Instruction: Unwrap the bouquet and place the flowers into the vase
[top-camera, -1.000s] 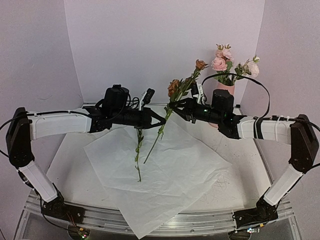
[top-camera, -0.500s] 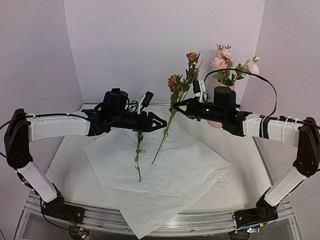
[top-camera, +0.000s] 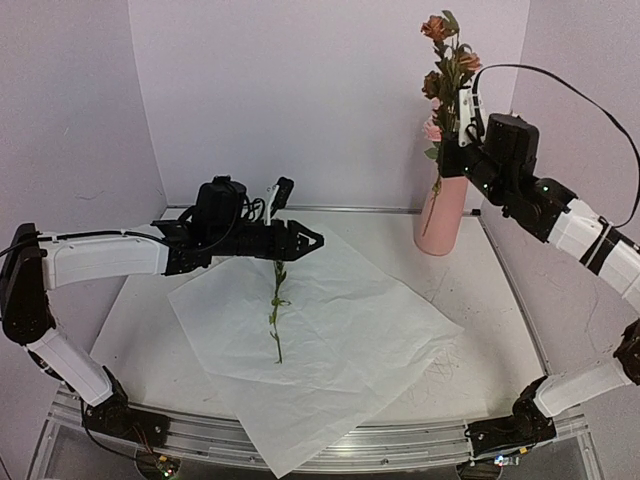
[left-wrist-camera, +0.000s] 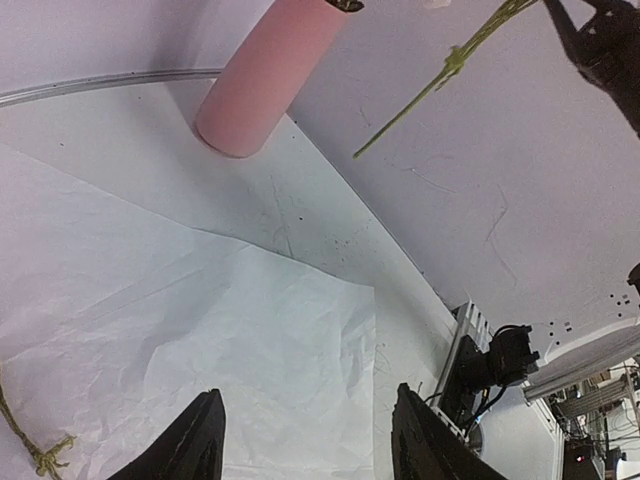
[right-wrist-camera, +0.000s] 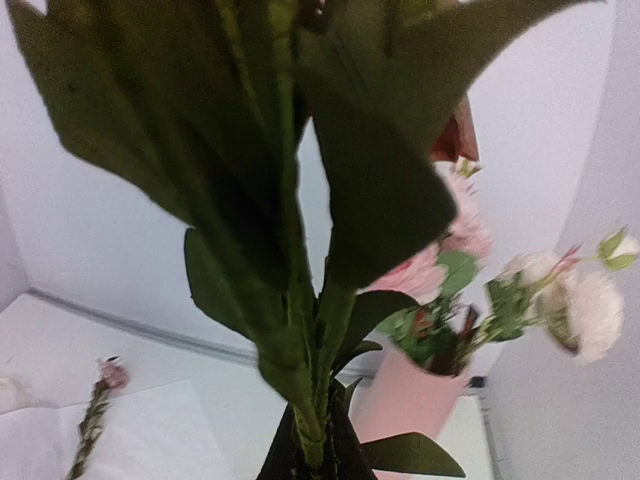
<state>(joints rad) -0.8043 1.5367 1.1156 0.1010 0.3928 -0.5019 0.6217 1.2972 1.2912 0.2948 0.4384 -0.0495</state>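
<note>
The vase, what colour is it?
The vase is plain salmon pink, clearest in the top external view.

1. Right gripper (right-wrist-camera: 308, 452) is clamping a leafy green stem (right-wrist-camera: 300, 330) at the bottom edge, w/ dark fingers (right-wrist-camera: 345, 458) pressing in on both sides.
2. Stem is standing roughly upright, its big blurred leaves (right-wrist-camera: 380, 190) filling most of the pic.
3. A brownish-red petal (right-wrist-camera: 455, 135) is peeking out from behind the leaves, upper right.
4. Salmon-pink vase (right-wrist-camera: 400, 400) is sitting farther back, just right of the stem & partly hidden by it.
5. Pink & white roses (right-wrist-camera: 590, 308) are sticking out of the vase mouth, spreading right.
6. Far left, a loose stem w/ small pink bud (right-wrist-camera: 97, 410) is lying low, by white paper (right-wrist-camera: 170, 430).
</note>
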